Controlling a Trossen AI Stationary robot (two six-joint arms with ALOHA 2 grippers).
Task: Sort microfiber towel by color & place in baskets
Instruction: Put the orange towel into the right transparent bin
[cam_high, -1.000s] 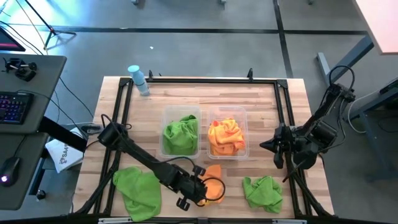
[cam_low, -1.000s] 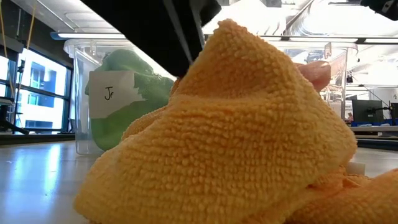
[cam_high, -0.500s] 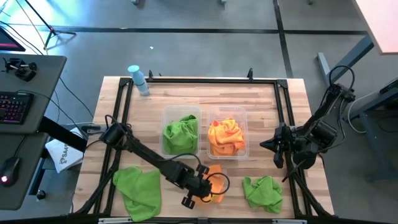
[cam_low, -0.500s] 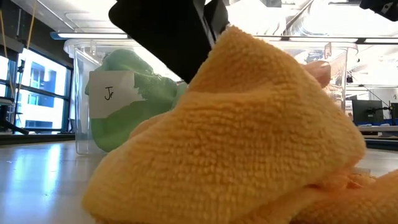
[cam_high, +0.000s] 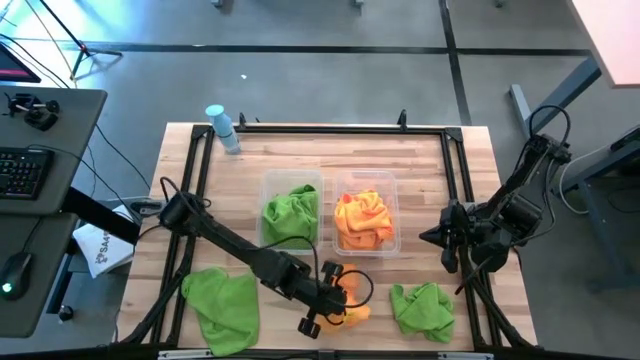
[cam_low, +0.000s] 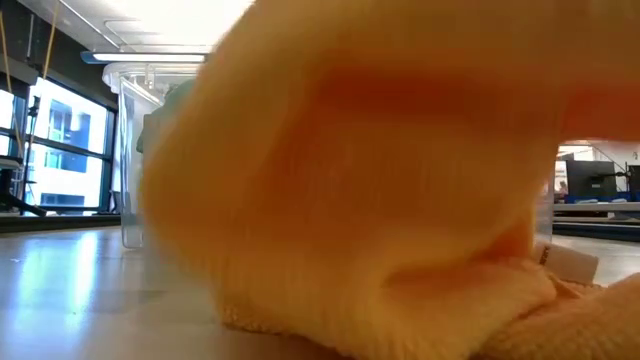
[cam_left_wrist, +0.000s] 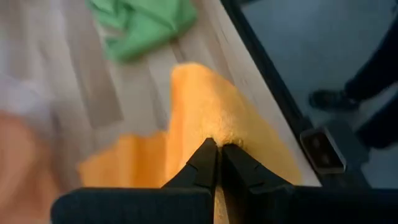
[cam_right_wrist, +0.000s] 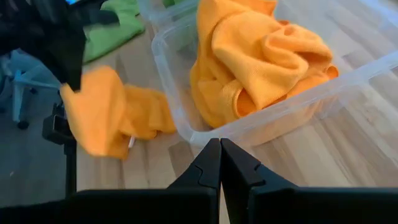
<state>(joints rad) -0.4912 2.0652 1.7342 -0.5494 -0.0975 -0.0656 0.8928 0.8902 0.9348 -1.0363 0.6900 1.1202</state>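
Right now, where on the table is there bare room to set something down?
Bare wood runs along the far edge, between the blue bottle and the far right corner, and left of the green basket. The near edge is crowded: green towels, and the left hand pinching an orange towel.

Two baskets (cam_high: 291, 184) sit side by side mid-table, loose towels (cam_high: 222, 300) in front.

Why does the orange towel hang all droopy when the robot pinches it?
The orange towel is probably soft and floppy: it sags in folds from the left gripper pinching it. It likely weighs little, since one small pinch lifts it. Its fuzzy surface probably keeps it from slipping.
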